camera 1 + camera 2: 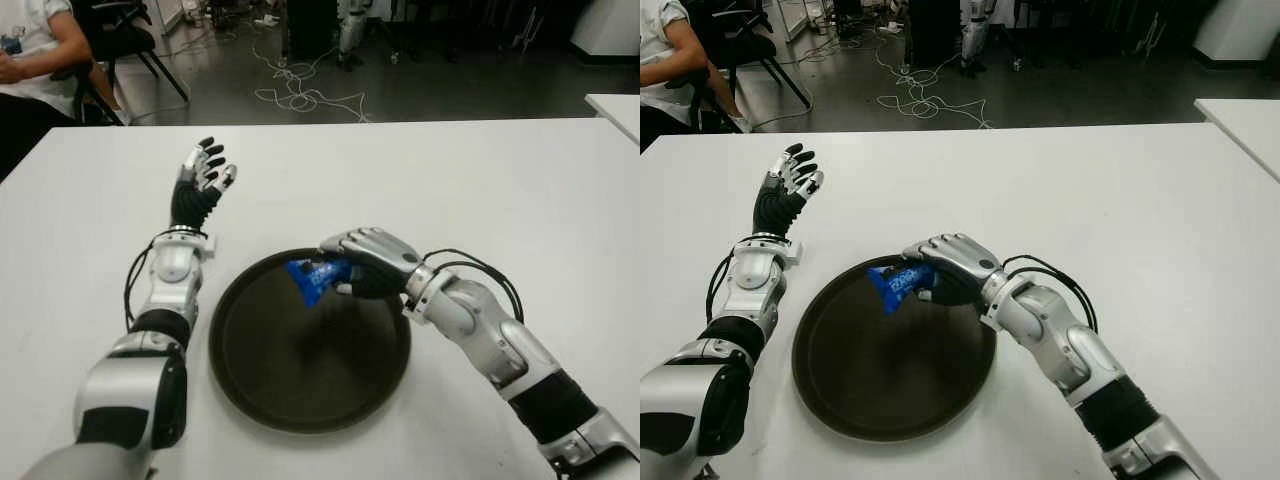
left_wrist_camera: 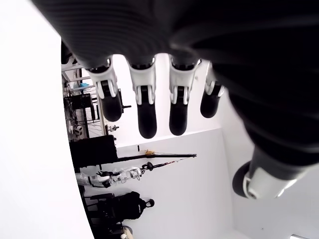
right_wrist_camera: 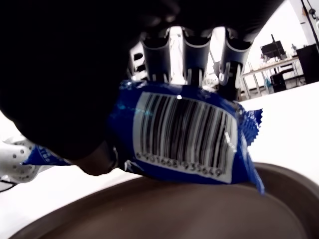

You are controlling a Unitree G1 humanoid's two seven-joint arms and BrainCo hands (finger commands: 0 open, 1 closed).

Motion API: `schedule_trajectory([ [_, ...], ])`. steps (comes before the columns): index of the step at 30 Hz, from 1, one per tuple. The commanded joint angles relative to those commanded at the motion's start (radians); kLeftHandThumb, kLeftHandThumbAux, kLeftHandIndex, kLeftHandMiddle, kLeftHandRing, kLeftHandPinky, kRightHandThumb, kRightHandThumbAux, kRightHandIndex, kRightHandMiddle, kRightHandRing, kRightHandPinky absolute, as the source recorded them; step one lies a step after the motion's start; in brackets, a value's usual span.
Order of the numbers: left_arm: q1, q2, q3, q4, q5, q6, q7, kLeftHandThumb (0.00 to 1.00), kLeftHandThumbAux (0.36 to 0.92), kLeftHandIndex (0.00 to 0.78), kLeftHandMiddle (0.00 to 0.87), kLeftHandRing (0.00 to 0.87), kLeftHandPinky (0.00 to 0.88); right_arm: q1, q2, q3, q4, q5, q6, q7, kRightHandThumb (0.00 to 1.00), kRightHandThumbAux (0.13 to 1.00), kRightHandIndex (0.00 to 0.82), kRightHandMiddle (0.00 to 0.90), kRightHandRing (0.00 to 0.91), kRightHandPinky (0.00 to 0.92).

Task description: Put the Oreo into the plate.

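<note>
Oreo gripped over plate rim

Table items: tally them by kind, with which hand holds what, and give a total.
Oreo packets, blue: 1, gripped by the right hand above the plate
Plates, dark brown: 1, on the white table
Idle left hand, fingers spread, left of the plate, holds: 0
Total: 2
</note>
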State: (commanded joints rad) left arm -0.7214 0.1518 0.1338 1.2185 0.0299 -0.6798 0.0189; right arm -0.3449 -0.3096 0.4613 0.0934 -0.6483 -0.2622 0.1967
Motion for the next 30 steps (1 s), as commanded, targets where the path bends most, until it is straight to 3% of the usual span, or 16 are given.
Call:
schedule_trajectory([
  [3,0.001,0.0,-0.001,0.0,0.002,-0.002,0.003,0.08,0.591,0.117,0.183,0.149,0.117,-0.007,-0.006,0.005,0.017,0.0,-0.025,0.003,0.072,0.733,0.193,0.199,0.151,0.065],
  [6,0.002,-0.001,0.0,0.0,0.001,-0.004,0.002,0.091,0.579,0.115,0.187,0.158,0.129,-0.013,-0.011,0.009,0.032,-0.005,-0.049,0.004,0.023,0.713,0.121,0.079,0.049,0.021],
  [9,0.002,-0.003,0.003,-0.001,-0.002,-0.007,0.002,0.108,0.589,0.119,0.191,0.161,0.132,-0.023,-0.018,0.014,0.053,-0.011,-0.082,0.004,0.007,0.707,0.071,0.026,0.016,0.006],
  [15,0.003,-0.004,0.001,-0.004,-0.001,-0.009,0.002,0.107,0.592,0.114,0.19,0.156,0.113,-0.032,-0.019,0.013,0.084,-0.02,-0.119,-0.007,0.0,0.718,0.01,0.002,0.001,0.0],
  [30,0.005,-0.005,0.002,-0.006,-0.002,-0.009,0.007,0.096,0.594,0.113,0.185,0.152,0.112,-0.039,-0.015,0.008,0.105,-0.041,-0.119,-0.034,0.0,0.723,0.0,0.0,0.0,0.0],
])
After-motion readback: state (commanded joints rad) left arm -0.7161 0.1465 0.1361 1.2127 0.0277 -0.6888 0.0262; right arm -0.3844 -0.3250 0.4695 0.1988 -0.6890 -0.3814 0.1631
